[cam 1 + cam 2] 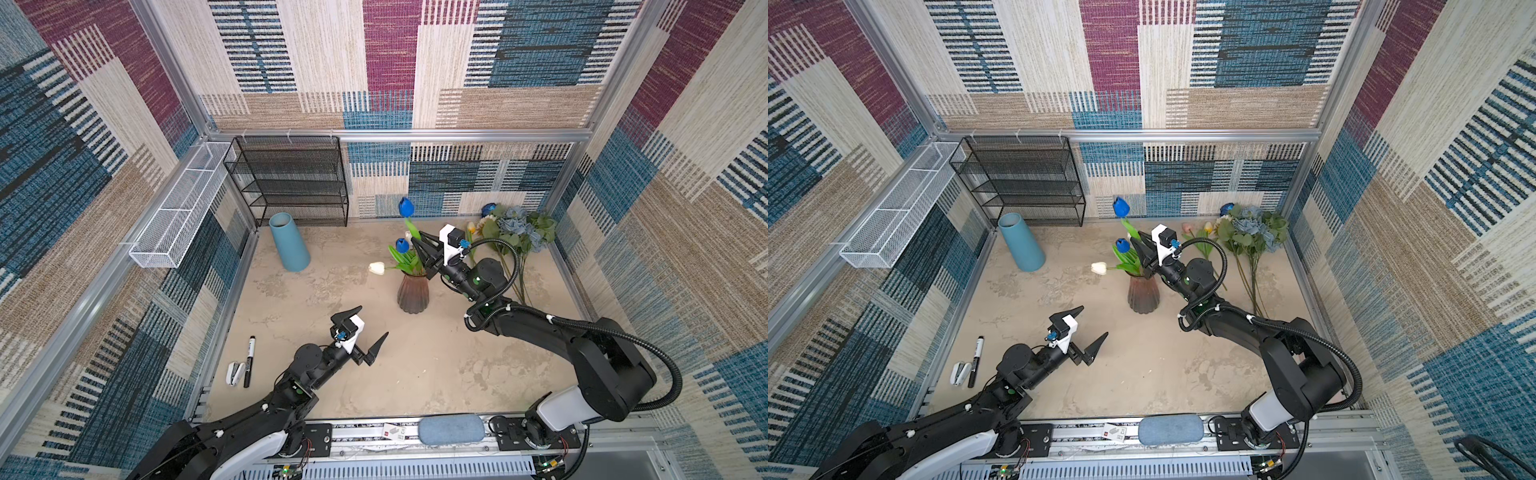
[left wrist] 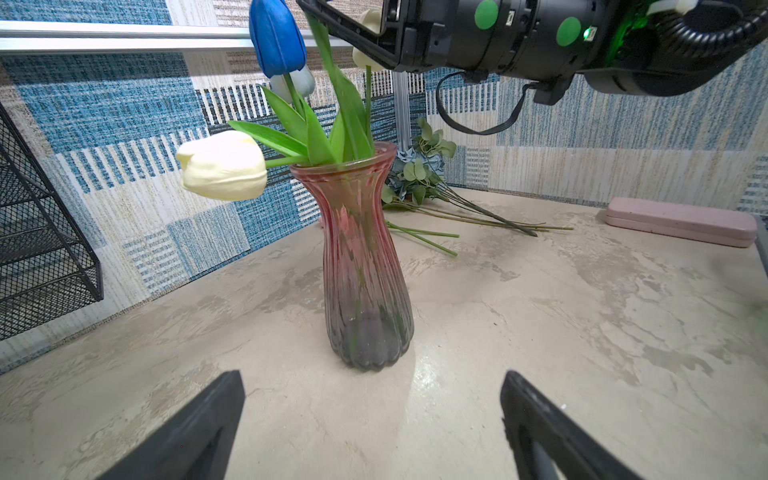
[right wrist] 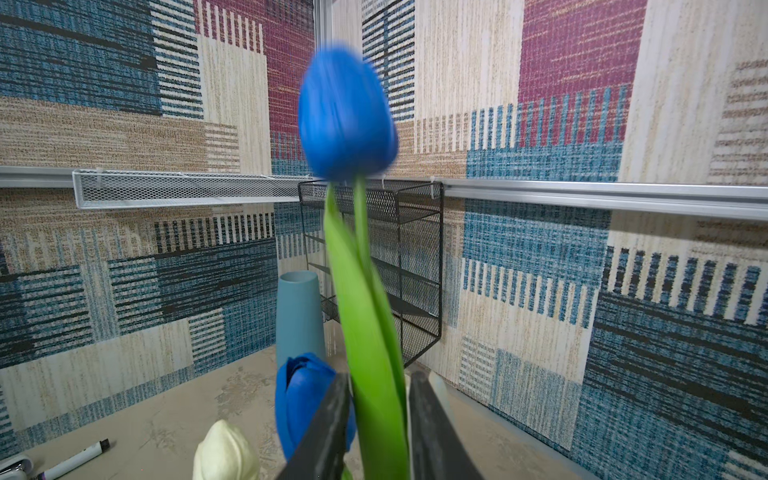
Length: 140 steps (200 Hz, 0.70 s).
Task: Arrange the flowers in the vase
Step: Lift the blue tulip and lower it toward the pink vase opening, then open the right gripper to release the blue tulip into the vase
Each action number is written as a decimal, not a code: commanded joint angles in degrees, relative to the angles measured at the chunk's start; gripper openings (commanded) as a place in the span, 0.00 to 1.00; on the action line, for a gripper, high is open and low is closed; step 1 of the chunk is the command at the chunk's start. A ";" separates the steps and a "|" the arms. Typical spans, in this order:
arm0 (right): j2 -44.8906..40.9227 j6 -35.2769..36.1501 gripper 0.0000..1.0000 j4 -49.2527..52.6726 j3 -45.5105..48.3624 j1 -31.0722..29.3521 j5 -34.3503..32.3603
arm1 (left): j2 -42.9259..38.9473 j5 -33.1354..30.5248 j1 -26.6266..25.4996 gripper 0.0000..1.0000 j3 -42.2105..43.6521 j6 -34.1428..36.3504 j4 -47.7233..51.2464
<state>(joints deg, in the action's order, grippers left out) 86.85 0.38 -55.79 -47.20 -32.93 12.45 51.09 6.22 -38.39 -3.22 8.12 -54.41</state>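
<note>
Tulips are standing in the ribbed pink glass vase (image 1: 412, 293) near the middle of the table (image 1: 415, 374). A white tulip (image 1: 377, 268) is drooping out over the rim toward the left arm's side, and a short blue tulip (image 1: 402, 245) is sitting just above the rim. The tall blue tulip (image 1: 406, 206) is rising highest. Its long axis is running nearly upright, leaning a little toward the back wall, and its lower stem and leaf appear to be going down into the vase mouth.

That stem is passing straight between the fingers of the right gripper (image 3: 379, 386), which is reaching in from the right, just above the vase rim. In the right wrist view its jaws are standing slightly parted, flanking the green leaf rather than clearly squeezing it. The bloom is blurred there, so the flower may be swaying. Judging from this, the coming move is turning on backing the fingers away along their own line, toward the right arm's base, without dragging the leaf sideways.

Loose flowers (image 1: 515, 232) are lying flat in the far right corner, behind the right wrist. Their blooms are pointing at the back wall and their stems (image 1: 513, 274) are running toward the robot. The right arm is much nearer to them.

The left gripper (image 1: 373, 321) is hovering low over bare table, spread wide and empty, facing the vase but well apart from it.
</note>
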 commanded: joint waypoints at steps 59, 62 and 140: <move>-4.50 1.77 0.58 3.32 -1.08 -0.21 -2.79 | 0.15 0.96 -0.01 0.99 -0.56 1.55 -0.25; -4.86 1.67 0.58 3.61 -1.24 -0.21 -3.13 | 0.19 0.98 -0.03 0.99 -0.56 1.50 -0.26; -14.22 -0.73 0.78 15.49 -5.47 2.08 -22.13 | -0.20 1.43 -0.02 0.99 -0.47 1.20 -0.43</move>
<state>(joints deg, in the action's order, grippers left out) 73.12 1.28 -47.68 -50.02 -32.47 -1.58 51.13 6.46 -38.39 -3.31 8.10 -54.35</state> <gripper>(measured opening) 0.770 0.994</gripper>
